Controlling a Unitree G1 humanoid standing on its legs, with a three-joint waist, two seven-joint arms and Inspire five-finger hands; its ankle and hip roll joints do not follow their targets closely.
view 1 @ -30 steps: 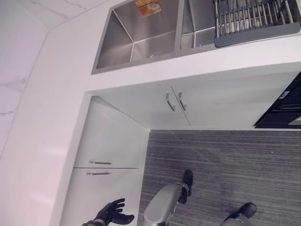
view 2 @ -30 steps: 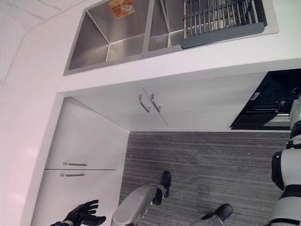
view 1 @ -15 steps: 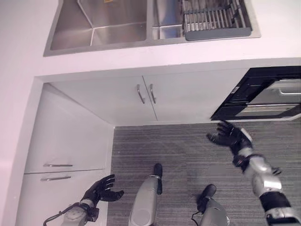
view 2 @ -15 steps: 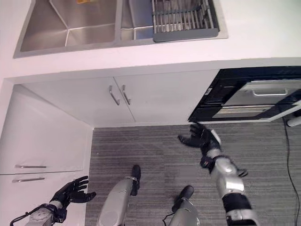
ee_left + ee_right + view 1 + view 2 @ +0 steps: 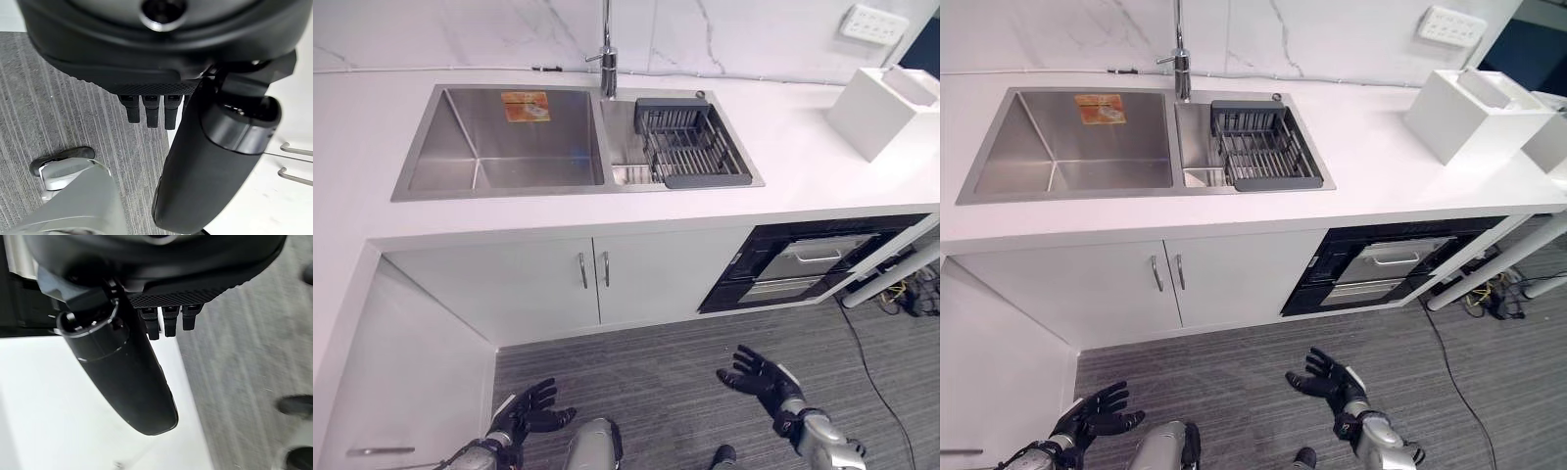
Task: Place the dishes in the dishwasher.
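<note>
A dark dish rack (image 5: 690,152) sits in the right basin of the steel sink (image 5: 509,147); I see no dishes in it. The black-fronted dishwasher (image 5: 803,269) with a silver handle is set under the counter to the right of the sink cabinet. My left hand (image 5: 524,419) hangs low over the grey floor by the corner cabinet, fingers spread and holding nothing. My right hand (image 5: 759,374) is open too, palm inward, low over the floor in front of the dishwasher. The fingers (image 5: 151,110) look straight in the left wrist view, as do the fingers (image 5: 168,323) in the right wrist view.
The tap (image 5: 608,59) stands behind the sink, and an orange label (image 5: 526,106) lies in the left basin. A white box (image 5: 886,110) stands on the counter at the right. Two cabinet doors (image 5: 592,284) with handles are below the sink. Cables (image 5: 901,294) lie by the floor at far right.
The whole picture has shifted: the camera has swung so the full counter, wall and white box now show. Both hands are now open and low.
</note>
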